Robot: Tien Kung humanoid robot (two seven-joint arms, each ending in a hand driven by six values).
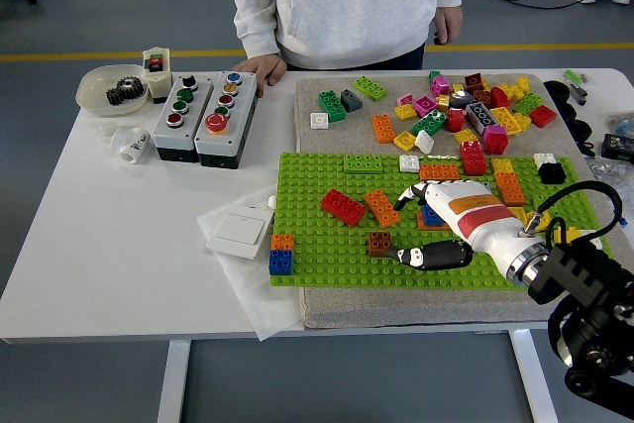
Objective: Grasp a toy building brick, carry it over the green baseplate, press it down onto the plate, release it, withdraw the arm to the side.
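- Green studded plastic baseplate [327, 255] lies on a grey mat [416, 306] on the white counter [119, 235], carrying several bricks.
- White right hand [421, 230] hovers low over the plate, fingers spread, holding nothing; its dark thumb points at a small brown brick [379, 243] just beside it.
- Blue brick on an orange one [432, 216] sits under the fingers.
- Loose bricks crowd the mat's far side.
- A person's hand [264, 69] rests on the counter's far edge.

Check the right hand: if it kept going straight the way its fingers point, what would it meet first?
The right hand points left across the green baseplate. Its lower fingers already reach the brown brick, so that likely comes first. The orange brick lies ahead of the upper fingers; height above the studs is unclear.
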